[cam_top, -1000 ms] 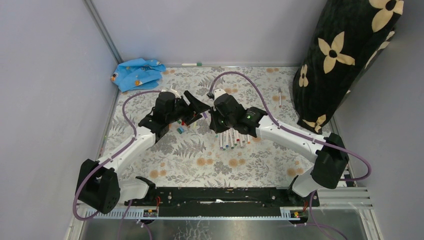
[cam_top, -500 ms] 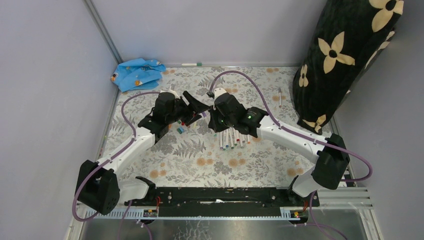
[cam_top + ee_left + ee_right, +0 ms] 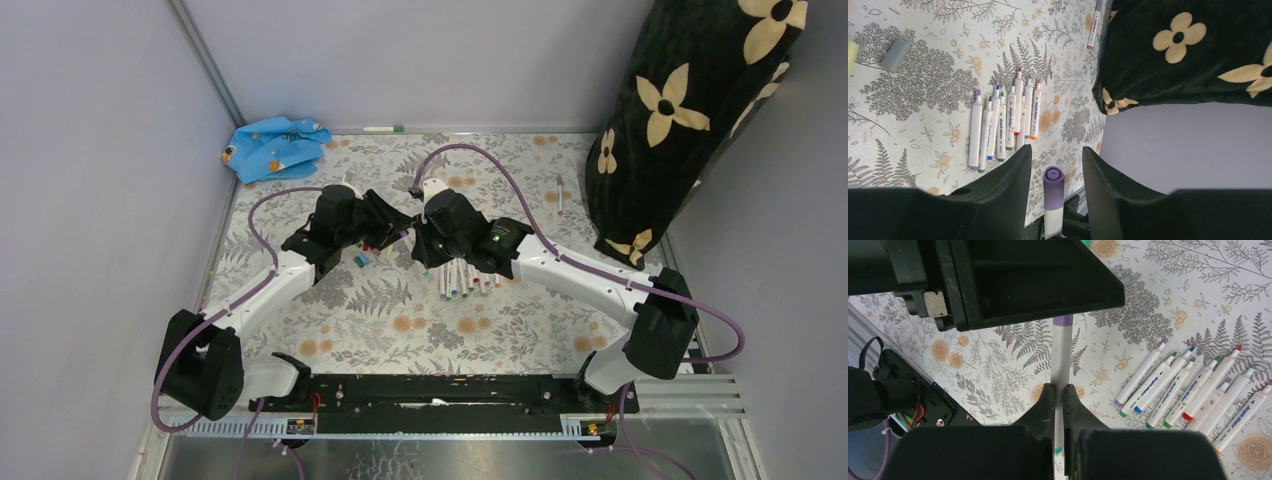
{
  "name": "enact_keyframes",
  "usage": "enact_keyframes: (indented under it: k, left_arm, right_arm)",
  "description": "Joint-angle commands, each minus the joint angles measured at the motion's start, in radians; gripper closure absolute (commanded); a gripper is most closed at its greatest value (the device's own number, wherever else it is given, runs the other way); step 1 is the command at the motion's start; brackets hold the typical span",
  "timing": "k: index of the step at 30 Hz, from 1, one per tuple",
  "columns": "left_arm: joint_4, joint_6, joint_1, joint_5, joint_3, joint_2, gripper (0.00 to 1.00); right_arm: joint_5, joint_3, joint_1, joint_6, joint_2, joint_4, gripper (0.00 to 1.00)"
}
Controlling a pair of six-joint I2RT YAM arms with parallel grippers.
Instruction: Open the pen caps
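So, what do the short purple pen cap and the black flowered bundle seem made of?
The short purple pen cap looks like smooth plastic: even colour, slight sheen, crisp rim. The black flowered bundle looks like soft fabric, perhaps velvet: matt, fuzzy surface.

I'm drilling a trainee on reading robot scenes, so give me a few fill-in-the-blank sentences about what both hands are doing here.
The right hand is shut on a white pen whose cap is ____.
The left hand stands ____ around that cap, not touching it.
The crumpled cloth in the far left corner is ____.
Missing words: purple; open; blue.
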Motion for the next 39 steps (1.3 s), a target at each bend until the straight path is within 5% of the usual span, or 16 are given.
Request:
enact_keyframes:
  k: [1, 14, 17, 22, 24, 28, 39]
  left_arm:
    - [0.056, -0.008, -0.004, -0.006, -0.016, 0.007, 0.55]
    - [0.069, -0.012, -0.005, -0.002, -0.024, 0.001, 0.83]
    - [0.075, -0.009, -0.004, -0.002, -0.026, -0.003, 1.00]
    - [0.102, -0.008, -0.005, 0.008, -0.041, -0.014, 1.00]
    - [0.114, -0.012, -0.005, 0.018, -0.040, -0.015, 1.00]
    - [0.124, -0.020, -0.005, 0.032, -0.033, -0.020, 1.00]
    - [0.130, -0.031, -0.004, 0.044, -0.019, -0.049, 1.00]
  right_arm:
    - [-0.009, 0.032, 0.009, 0.005, -0.024, 0.032, 1.00]
    - [-0.008, 0.018, 0.009, 0.007, -0.016, 0.045, 1.00]
    - [-0.007, 0.020, 0.009, 0.007, -0.016, 0.045, 1.00]
    - [-0.022, 0.026, 0.009, 0.002, -0.012, 0.049, 0.99]
    - [-0.031, 0.036, 0.009, -0.002, -0.004, 0.048, 0.84]
    - [-0.041, 0.057, 0.009, -0.003, 0.016, 0.047, 0.70]
    - [-0.038, 0.077, 0.008, -0.004, 0.069, 0.058, 0.67]
